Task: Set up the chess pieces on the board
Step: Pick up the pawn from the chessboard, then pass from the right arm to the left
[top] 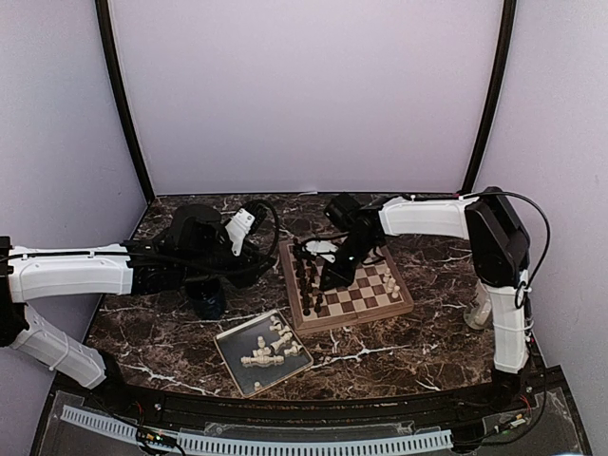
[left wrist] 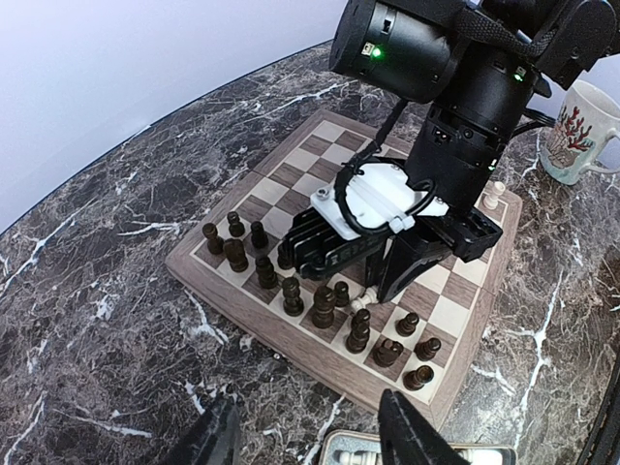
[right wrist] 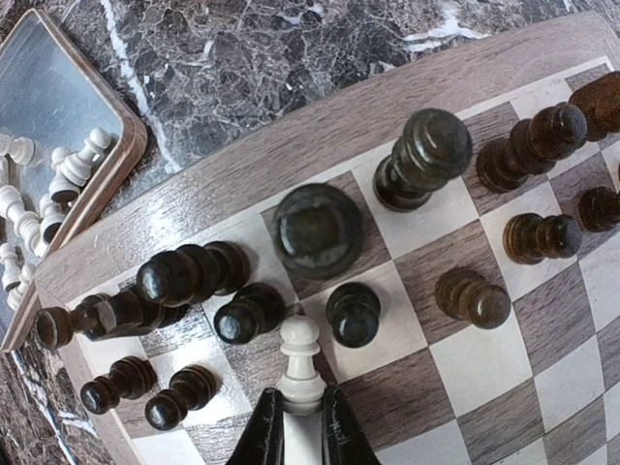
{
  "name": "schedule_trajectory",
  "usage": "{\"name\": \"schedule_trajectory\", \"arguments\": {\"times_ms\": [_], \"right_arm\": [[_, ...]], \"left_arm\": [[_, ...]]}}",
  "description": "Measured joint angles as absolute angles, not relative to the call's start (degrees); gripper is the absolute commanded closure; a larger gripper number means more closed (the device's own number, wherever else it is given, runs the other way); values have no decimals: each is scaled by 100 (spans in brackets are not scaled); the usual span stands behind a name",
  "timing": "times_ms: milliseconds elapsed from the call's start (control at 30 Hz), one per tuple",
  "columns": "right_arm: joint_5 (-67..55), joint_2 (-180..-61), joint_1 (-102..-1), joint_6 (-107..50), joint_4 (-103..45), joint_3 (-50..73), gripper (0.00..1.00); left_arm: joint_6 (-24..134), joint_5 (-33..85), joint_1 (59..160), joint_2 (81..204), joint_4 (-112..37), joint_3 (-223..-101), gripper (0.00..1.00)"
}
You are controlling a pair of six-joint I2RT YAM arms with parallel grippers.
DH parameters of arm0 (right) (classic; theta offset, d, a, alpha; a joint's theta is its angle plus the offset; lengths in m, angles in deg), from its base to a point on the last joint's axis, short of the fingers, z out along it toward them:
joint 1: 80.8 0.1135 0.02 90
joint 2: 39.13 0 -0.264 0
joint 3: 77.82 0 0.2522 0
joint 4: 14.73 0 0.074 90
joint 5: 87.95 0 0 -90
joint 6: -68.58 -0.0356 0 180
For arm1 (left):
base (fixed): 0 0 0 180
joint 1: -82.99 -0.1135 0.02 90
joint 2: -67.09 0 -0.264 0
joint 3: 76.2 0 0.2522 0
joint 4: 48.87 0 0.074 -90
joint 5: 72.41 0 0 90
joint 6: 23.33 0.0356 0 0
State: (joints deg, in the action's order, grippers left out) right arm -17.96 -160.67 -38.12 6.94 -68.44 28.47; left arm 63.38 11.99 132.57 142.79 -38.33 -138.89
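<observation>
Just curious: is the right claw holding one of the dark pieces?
No, the right gripper pinches a white pawn, not a dark one.

We are looking at a board (right wrist: 242,170) of matt, grained wood. The dark pieces (right wrist: 317,231) are gleaming with a glossy finish, the cream pieces (right wrist: 300,351) are showing smooth, the tray (right wrist: 58,97) is reflecting like bare metal, and the table (left wrist: 87,291) is shining like polished marble.

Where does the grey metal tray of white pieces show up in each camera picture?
Top external: tray in the lower middle, front-left of the chessboard.
Left wrist: tray rim at the bottom edge, below the chessboard.
Right wrist: tray in the top left corner, beside the chessboard.
Shared landmark: the chessboard.
</observation>
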Motion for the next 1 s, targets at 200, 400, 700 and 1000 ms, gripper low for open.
{"name": "schedule_trajectory", "arguments": {"times_ms": [200,400,700,1000], "right_arm": [[-1718,-15822,-3935,712,-6861,2528,92],[-1774,-15354,-4171,714,-6850,2097,92],[-2170,-14480,-4547,640,-6604,1706,92],[-2505,-14082,-4564,539,-6453,1599,92]], "left_arm": [[6330,1229,13257,14284,-3853,-13889,48],[5982,1548,13200,14629,-4072,-13948,45],[4312,2746,12835,15746,-5145,-14173,47],[2631,3762,12722,16902,-6524,-14885,51]]}}
